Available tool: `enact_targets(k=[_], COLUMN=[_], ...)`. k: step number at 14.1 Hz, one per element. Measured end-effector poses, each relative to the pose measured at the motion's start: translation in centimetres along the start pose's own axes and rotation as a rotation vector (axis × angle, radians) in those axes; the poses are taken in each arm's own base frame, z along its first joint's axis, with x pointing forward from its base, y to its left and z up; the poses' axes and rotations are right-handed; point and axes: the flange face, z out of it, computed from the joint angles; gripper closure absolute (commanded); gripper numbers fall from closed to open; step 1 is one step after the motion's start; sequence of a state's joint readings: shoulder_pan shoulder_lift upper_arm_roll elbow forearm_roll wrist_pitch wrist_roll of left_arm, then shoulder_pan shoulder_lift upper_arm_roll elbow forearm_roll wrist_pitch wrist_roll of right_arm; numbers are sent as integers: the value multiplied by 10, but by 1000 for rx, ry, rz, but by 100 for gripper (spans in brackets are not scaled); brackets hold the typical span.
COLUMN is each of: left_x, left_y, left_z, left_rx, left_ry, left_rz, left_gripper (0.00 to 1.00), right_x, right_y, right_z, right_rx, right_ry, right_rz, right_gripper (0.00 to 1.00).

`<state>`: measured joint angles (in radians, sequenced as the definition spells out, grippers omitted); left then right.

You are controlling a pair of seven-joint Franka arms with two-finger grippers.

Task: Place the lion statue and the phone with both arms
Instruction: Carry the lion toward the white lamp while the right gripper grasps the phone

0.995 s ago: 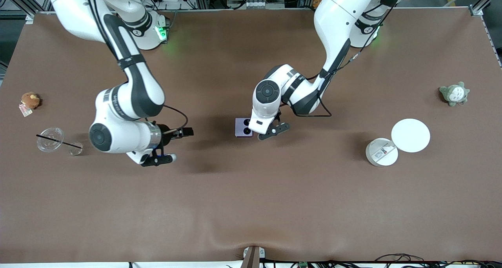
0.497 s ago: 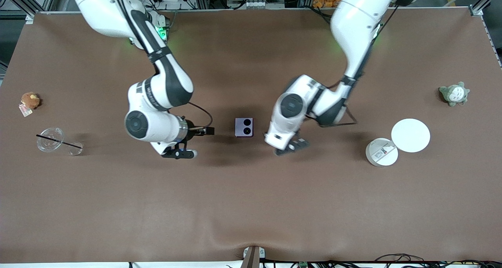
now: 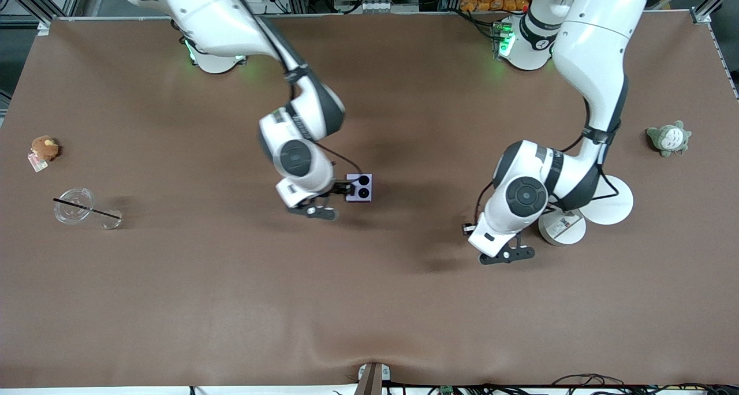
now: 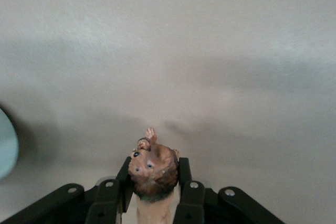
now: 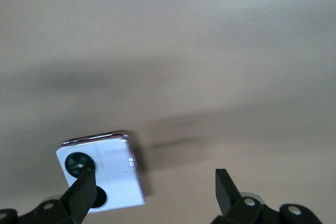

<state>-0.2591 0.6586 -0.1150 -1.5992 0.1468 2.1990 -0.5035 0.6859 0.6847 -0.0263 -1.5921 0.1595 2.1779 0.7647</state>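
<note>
1. Risk first: the right gripper [image 5: 152,190] has its fingers spread wide, and the phone [image 5: 102,170] isn't centred between them. It sits right at one fingertip [image 5: 84,190], with a big gap to the other one. If it drops and closes like that, I'd guess one pad lands on top of the phone or shoves it sideways instead of clamping both edges.

2. Left gripper [image 4: 155,187] has its fingers pinching the lion statue [image 4: 152,169] by the head, with a paw poking out past the tips. The grip is narrow and on a rounded shape, so the figurine could twist or slip if the arm swings fast.

3. In the front view, the right gripper [image 3: 314,209] is just beside the phone [image 3: 359,187], which lies flat on the brown table [image 3: 369,302], camera circles up.

4. Left gripper [image 3: 508,255] hangs over bare table, near the white round discs [image 3: 606,201], toward the left arm's end. Setting the lion statue down too close could knock them.
</note>
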Motion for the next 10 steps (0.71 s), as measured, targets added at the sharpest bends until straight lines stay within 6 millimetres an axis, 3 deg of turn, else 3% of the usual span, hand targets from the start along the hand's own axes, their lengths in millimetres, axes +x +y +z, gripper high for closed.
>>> enact_targets(k=[2,4,7,10], left_x=[9,17,30,34], left_y=[-24,-47,-88,-101], left_z=[7,13,23,25], left_rx=[6,6,1,-4], left_ry=[-8,-18,-27,-29], left_rz=[69,125,174,177], left_gripper=[100,100,100,100], right_x=[-2,6,0,-13], right_y=[-18,-21,-33,-44], right_z=[15,16,22,35], right_rx=[17,50,79,80], right_ry=[32,70,100,111], right_rz=[0,3,-21,-53], right_gripper=[0,0,0,0])
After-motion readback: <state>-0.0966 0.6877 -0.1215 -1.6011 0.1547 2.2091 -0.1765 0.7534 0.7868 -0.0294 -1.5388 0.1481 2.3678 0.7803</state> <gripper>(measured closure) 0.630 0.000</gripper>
